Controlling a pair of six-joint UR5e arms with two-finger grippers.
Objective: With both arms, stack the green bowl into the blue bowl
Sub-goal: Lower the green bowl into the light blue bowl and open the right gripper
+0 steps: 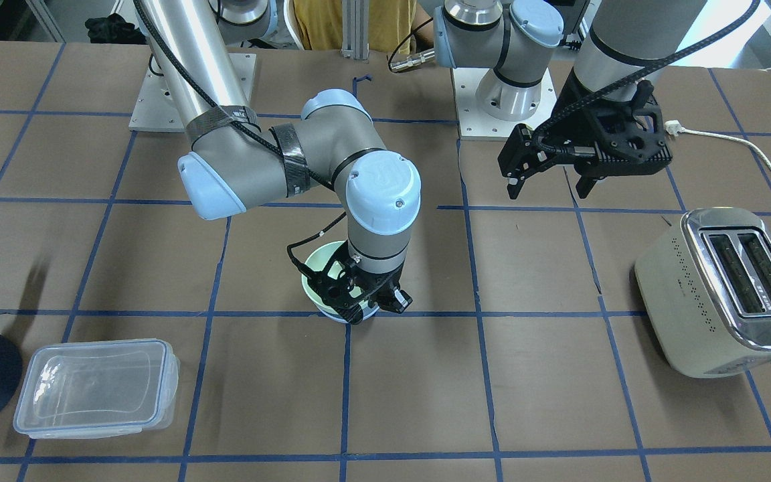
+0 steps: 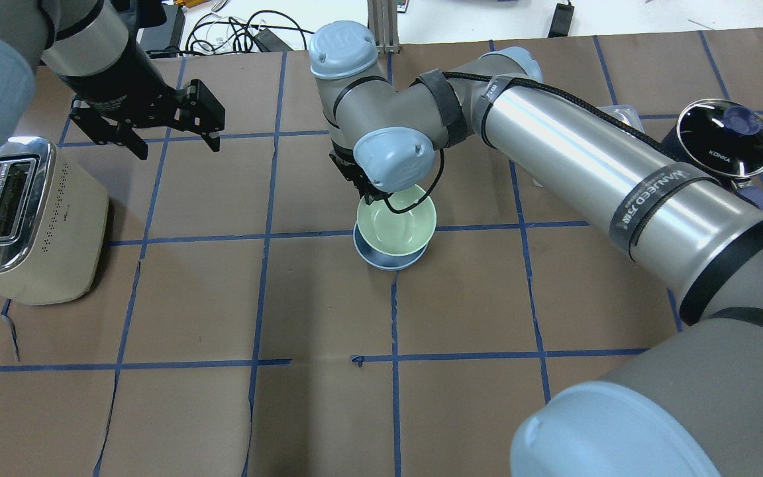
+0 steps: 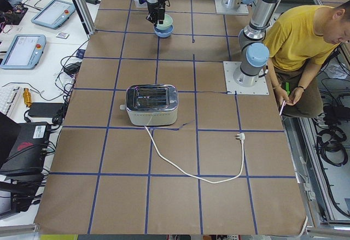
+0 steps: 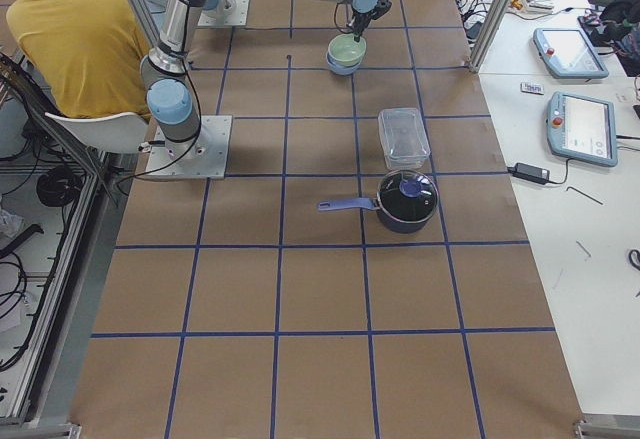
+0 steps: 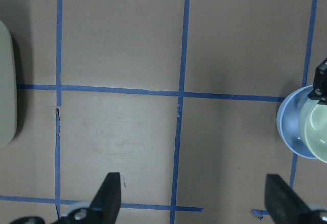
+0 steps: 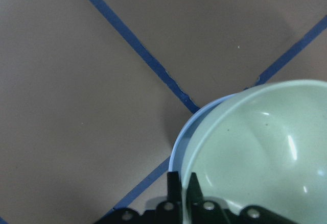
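Note:
The pale mint-green bowl (image 2: 396, 222) sits inside the light blue bowl (image 2: 388, 260) near the table's middle, shifted a little to one side of it. My right gripper (image 2: 367, 195) is shut on the green bowl's rim. In the right wrist view its fingers (image 6: 173, 183) pinch the green wall (image 6: 265, 147), with the blue rim (image 6: 179, 137) just outside. My left gripper (image 2: 176, 149) is open and empty. It hangs above the table next to the toaster, well away from the bowls. In the left wrist view both bowls (image 5: 306, 127) show at the right edge.
A cream toaster (image 2: 24, 218) stands on my left side, its cord trailing on the table. A clear lidded container (image 1: 94, 388) and a dark navy saucepan (image 2: 726, 136) with a lid stand on my right side. A person in yellow (image 3: 301, 37) sits behind the robot bases.

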